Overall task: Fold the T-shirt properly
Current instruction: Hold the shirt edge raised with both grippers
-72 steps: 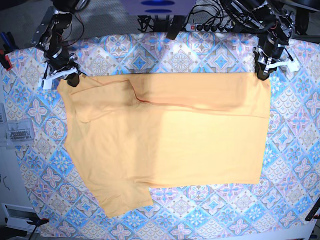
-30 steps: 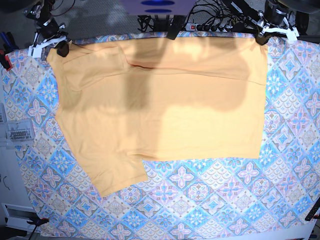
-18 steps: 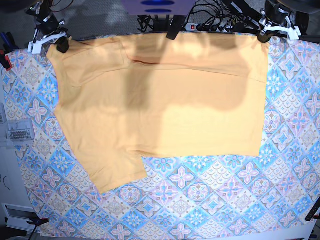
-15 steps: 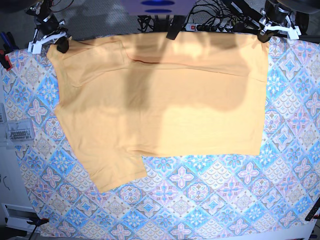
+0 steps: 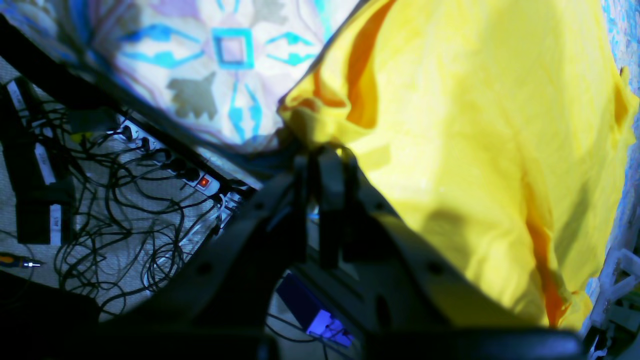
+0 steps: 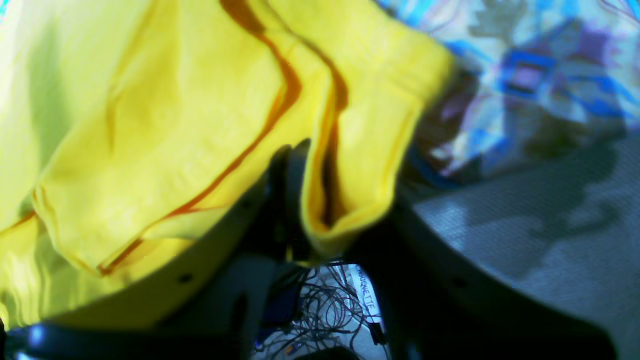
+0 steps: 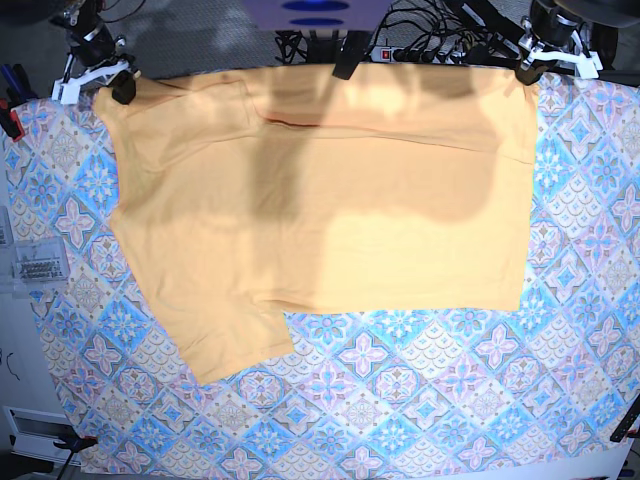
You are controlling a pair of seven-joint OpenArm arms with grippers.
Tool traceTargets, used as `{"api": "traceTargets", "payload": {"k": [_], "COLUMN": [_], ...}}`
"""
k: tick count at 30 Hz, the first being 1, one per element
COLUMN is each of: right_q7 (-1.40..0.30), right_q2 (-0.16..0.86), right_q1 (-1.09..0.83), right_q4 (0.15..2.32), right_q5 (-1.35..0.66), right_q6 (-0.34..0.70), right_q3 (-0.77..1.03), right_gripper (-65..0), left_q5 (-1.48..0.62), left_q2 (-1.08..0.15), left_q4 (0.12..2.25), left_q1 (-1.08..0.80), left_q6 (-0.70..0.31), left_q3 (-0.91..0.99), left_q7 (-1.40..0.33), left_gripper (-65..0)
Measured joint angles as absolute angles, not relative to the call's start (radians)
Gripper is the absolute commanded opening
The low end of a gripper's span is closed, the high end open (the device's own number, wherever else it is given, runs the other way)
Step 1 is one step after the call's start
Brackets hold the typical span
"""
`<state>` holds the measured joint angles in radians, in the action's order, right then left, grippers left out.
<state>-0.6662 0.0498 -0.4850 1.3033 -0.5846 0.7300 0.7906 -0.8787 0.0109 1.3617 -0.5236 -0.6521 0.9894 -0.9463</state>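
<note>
Cloth-dragging apparently over; T-shirt (image 7: 320, 200) now lying well up the patterned cloth (image 7: 400, 400), long folded side edge drawn to the far rim of the table beside the power strip (image 7: 420, 52), against a spot noticeably nearer the middle a couple of seconds back; hardly any shift across the last half second, so seemingly settled. Spread mostly flat, one sleeve angled out toward the near corner on the base view's left, a long shallow crease under the top edge, broad arm shadows across the upper half.

Left gripper (image 5: 320, 155) shut tight on the far corner of the shirt at the base view's right, fingers pressed together with a small bunched tuck of yellow fabric just above them. Right gripper (image 6: 340, 190) different: jaws standing apart, a rounded loop of hem sitting loosely between them rather than pinched flat; looks like a release just begun on that side, fabric not yet dropped clear.

Meaning for the task, as a judgement: placing step about done, garment laid out with one side and its sleeve already folded over. Likely next: letting go of both corners, pulling clear without snagging the thin fabric, then taking a sleeve or side edge. Risk: uneven release, with one corner held and the other freed, skewing the top edge or deepening that crease.
</note>
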Motion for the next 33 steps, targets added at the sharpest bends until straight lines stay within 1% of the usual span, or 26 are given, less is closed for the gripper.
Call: {"api": "traceTargets", "payload": {"k": [2,5,7,14,17,19,20,24,29,33], "right_q7": [-0.666,-0.666,-0.667,-0.665,-0.666,-0.665,-0.665,-0.662,-0.662,-0.662], "right_q2": [0.052,0.051,0.050,0.050,0.050,0.050,0.050,0.050,0.050,0.050], "right_q1": [-0.485,-0.485,-0.485,-0.485,-0.484,-0.484,-0.483,-0.483,-0.483,-0.483], "right_q4": [1.303,1.303,1.303,1.304,1.304,1.307,1.308,1.308,1.308,1.308], "right_q5": [-0.584,-0.585,-0.585,-0.593,-0.605,-0.607,-0.607,-0.607,-0.607,-0.607], "right_q6": [0.730,0.730,0.734,0.751,0.754,0.757,0.758,0.760,0.760,0.760], "right_q3": [0.799,0.799,0.799,0.797,0.797,0.797,0.797,0.797,0.797,0.797], "right_gripper": [-49.2,-45.8,-43.1,-30.4,-23.4,-20.5,-19.5,-17.4,-17.5,-17.5], "left_q5": [-0.878,-0.878,-0.879,-0.888,-0.890,-0.890,-0.886,-0.891,-0.886,-0.833], "left_q2": [0.011,0.011,0.010,0.004,0.004,0.004,0.004,0.002,0.001,0.003], "left_q4": [1.362,1.362,1.362,1.364,1.364,1.364,1.364,1.365,1.365,1.367], "left_q1": [-0.524,-0.524,-0.524,-0.524,-0.524,-0.524,-0.524,-0.524,-0.524,-0.529], "left_q6": [-0.652,-0.652,-0.652,-0.653,-0.653,-0.661,-0.679,-0.686,-0.686,-0.698], "left_q3": [0.989,0.990,0.990,0.990,0.990,0.990,0.990,0.991,0.992,0.995], "left_q7": [-0.946,-0.946,-0.945,-0.976,-0.976,-0.976,-0.977,-1.017,-1.022,-1.027], "left_gripper": [-56.5,-53.1,-52.1,-47.9,-47.8,-47.8,-47.7,-47.7,-47.7,-47.8]}}
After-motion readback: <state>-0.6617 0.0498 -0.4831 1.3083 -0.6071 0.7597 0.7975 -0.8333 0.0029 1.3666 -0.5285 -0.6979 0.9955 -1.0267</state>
